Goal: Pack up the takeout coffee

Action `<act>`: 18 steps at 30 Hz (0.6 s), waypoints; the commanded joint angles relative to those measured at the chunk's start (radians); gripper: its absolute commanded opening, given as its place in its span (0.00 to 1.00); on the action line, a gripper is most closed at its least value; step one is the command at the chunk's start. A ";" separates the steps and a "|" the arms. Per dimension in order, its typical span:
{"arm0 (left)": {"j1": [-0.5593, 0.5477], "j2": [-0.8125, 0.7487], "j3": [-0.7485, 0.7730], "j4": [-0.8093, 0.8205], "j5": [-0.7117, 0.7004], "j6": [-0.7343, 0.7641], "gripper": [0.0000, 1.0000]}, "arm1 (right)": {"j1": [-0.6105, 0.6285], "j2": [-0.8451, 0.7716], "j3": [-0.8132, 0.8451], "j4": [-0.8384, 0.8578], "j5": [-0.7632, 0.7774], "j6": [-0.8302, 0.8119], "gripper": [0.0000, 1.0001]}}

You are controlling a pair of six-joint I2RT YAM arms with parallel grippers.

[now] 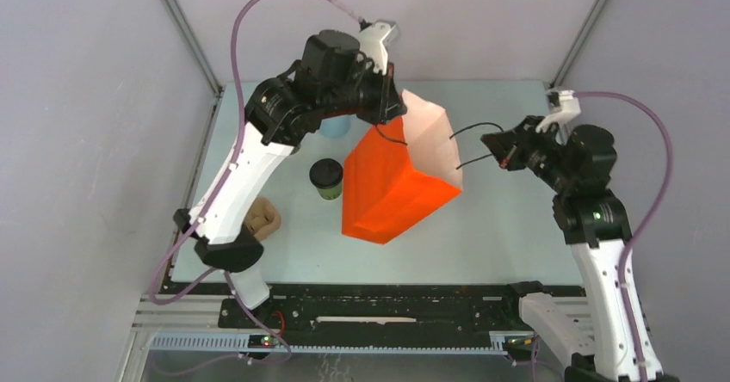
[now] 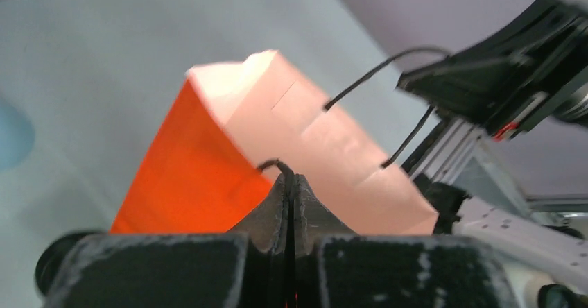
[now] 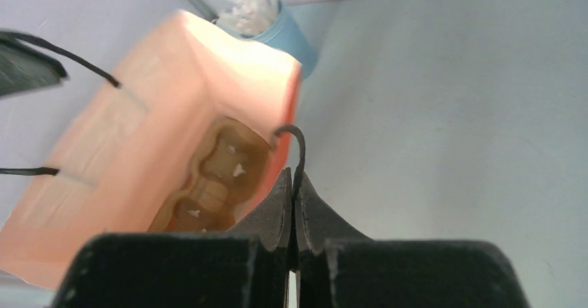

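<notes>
Top external view first: an orange bag (image 1: pixel 392 188) stands tilted in the middle of the table (image 1: pixel 499 227), its mouth turned up toward the right arm. The left gripper (image 1: pixel 389 115) sits at the bag's far left rim. From its own wrist camera the fingers (image 2: pixel 270 211) are pressed tight together, with a thin black cord handle (image 2: pixel 272 163) pinched at their tips. The right gripper (image 1: pixel 499 151) hangs just off the bag's right side, and the two ends of the second handle (image 1: pixel 473 128) run from the pale inner wall to its tip. On the right wrist camera its fingers (image 3: pixel 274 211) are likewise clamped flat on that loop of cord. The bag's mouth is spread between the two arms.

The coffee (image 1: pixel 326 178), green with a black lid, stands upright on the table just left of the bag. It is outside the bag and free of both grippers. I can't tell whether it touches the bag's side.

Behind it a blue cup (image 1: pixel 336 128) is mostly hidden by the left arm. The right wrist view shows white sticks (image 3: pixel 253 3) in it. A brown moulded piece (image 1: pixel 261 218) lies on the table by the left arm. Deep inside the bag something brown and moulded (image 3: pixel 208 186) shows, but I can't tell what it is.
</notes>
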 commanded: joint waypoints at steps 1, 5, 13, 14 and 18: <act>-0.018 0.139 0.275 -0.064 0.133 -0.028 0.00 | -0.031 -0.095 -0.040 -0.106 0.126 0.015 0.00; -0.017 0.143 0.133 -0.001 0.175 -0.071 0.00 | -0.020 -0.080 -0.212 -0.146 0.148 -0.018 0.00; -0.051 0.235 0.078 -0.114 0.085 -0.046 0.00 | -0.028 -0.069 -0.271 -0.243 0.290 -0.036 0.00; -0.061 0.238 0.168 -0.129 0.070 -0.042 0.00 | -0.028 -0.056 -0.241 -0.242 0.267 -0.035 0.00; -0.063 0.164 0.257 -0.086 0.009 -0.050 0.00 | 0.008 -0.009 -0.018 -0.226 0.178 -0.022 0.00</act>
